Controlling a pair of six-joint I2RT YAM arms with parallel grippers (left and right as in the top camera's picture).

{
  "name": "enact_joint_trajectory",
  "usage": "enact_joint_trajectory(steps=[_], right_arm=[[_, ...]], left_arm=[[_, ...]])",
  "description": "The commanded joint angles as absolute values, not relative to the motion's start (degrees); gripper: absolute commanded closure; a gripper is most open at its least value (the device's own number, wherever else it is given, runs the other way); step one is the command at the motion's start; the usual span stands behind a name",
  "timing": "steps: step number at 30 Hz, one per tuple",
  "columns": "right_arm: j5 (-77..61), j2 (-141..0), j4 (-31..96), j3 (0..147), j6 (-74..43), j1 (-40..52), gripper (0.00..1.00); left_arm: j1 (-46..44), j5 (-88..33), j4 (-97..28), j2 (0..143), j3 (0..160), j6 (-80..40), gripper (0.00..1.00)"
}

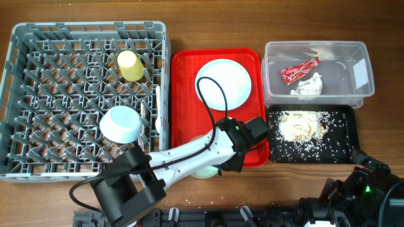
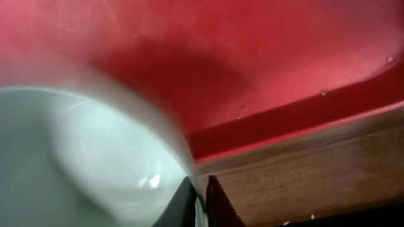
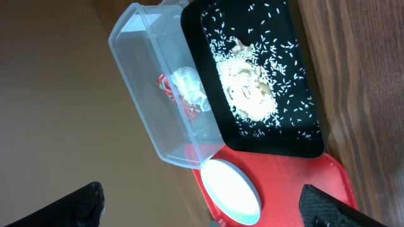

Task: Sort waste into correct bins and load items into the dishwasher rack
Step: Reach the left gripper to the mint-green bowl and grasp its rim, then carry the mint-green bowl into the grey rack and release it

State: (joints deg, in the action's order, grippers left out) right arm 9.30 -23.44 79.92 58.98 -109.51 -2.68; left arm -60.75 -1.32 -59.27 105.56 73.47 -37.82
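My left gripper (image 1: 221, 167) (image 2: 201, 189) is shut on the rim of the mint green bowl (image 1: 205, 171) (image 2: 95, 164), one finger inside and one outside. The bowl is at the front edge of the red tray (image 1: 189, 94), mostly hidden under my arm in the overhead view. A white plate (image 1: 224, 83) (image 3: 230, 189) lies on that tray. The grey dishwasher rack (image 1: 19, 94) holds a yellow cup (image 1: 130, 65) and a white bowl (image 1: 120, 123). My right gripper (image 1: 371, 165) (image 3: 202, 211) is open and empty at the front right.
The clear tub (image 1: 353, 53) (image 3: 136, 75) holds a red wrapper (image 1: 300, 69) and a crumpled napkin (image 1: 308, 86). In front of it, the black tray (image 1: 344, 151) (image 3: 303, 142) carries rice scraps (image 1: 303, 126). A few grains lie on the table (image 2: 315, 170).
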Motion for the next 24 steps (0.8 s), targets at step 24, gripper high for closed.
enact_joint_trajectory(steps=[24], right_arm=[[8.99,-23.24,80.25,59.13,-118.65,-2.87,0.00]], left_arm=[[11.25,-60.29,-84.60,97.12,102.98,2.87,0.96]])
